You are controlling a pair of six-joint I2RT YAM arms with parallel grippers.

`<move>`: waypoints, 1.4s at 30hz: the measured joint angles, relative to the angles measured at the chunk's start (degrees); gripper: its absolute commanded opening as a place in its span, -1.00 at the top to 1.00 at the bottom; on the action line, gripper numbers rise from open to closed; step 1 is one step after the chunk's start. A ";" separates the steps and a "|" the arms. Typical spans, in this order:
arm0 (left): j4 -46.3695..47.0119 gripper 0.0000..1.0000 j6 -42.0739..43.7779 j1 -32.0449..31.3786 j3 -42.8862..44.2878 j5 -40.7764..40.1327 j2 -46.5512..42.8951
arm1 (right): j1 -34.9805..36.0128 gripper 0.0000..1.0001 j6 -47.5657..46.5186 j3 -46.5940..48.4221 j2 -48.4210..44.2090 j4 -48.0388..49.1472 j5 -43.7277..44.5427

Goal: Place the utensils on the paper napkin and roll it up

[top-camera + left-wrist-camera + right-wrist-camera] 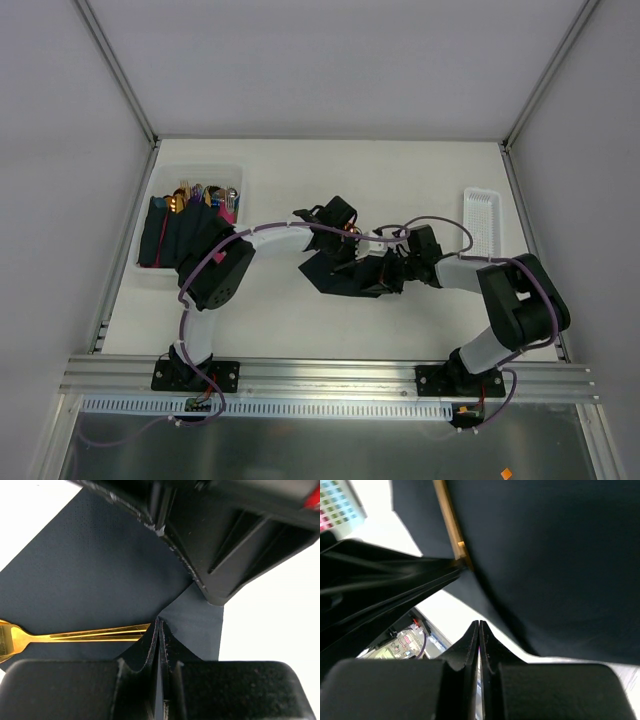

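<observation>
The paper napkin (pixel 90 565) lies directly under my left gripper (pixel 159 626), spread on the white table (pixel 400 170) about midway between my two arms. My left jaws are pressed together with no gap. Their tips sit where a paler flap of the sheet meets the darker main area, and I cannot tell whether any paper is caught between them. Just beside those tips a gold utensil (pixel 85 636) rests on the napkin. Its slim handle points at my fingertips and its broader head runs off the left edge of my left wrist view.

My right gripper (pixel 479 627) is closed just as tightly. In its own wrist view the napkin fills the upper right as a dark sheet, with its edge passing just beside my fingertips. I cannot make out whether they hold it. The gold handle shows at the top of that view, lying along the napkin's edge, with the black bulk of my other arm below it. In my left wrist view, the right gripper's body looms over the napkin's far corner, close to my left fingers.

In the view from above, both grippers meet over the napkin. Farther off, at the table's left side, a white bin (pixel 200 168) holds more cutlery (pixel 205 195) and dark folded napkins (pixel 170 235). A white tray (pixel 482 215) sits near the right edge, well apart.
</observation>
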 measured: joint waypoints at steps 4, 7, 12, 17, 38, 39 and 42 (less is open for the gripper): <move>0.00 1.00 -0.26 0.04 0.20 0.00 0.00 | 0.15 0.96 0.31 0.00 2.93 0.52 0.74; 0.00 0.99 -0.52 0.35 0.22 0.17 0.00 | 0.15 0.97 0.63 0.00 4.11 0.92 1.16; 0.02 0.61 -1.79 0.94 0.22 0.15 0.00 | 0.15 0.99 1.70 0.00 4.90 2.19 0.98; -0.07 0.26 -5.42 2.80 0.20 0.00 -0.57 | 0.15 1.00 2.51 0.00 5.31 2.84 0.83; -7.41 0.58 -29.86 7.74 -0.72 23.08 2.23 | 0.15 1.00 3.48 0.15 6.03 3.56 0.31; -7.61 0.58 -30.47 7.74 -0.55 23.30 3.06 | 0.15 1.00 3.50 0.28 6.19 3.54 0.22; -7.96 0.59 -33.03 7.76 0.15 23.34 5.07 | 0.15 1.00 3.56 0.66 6.64 3.48 -0.11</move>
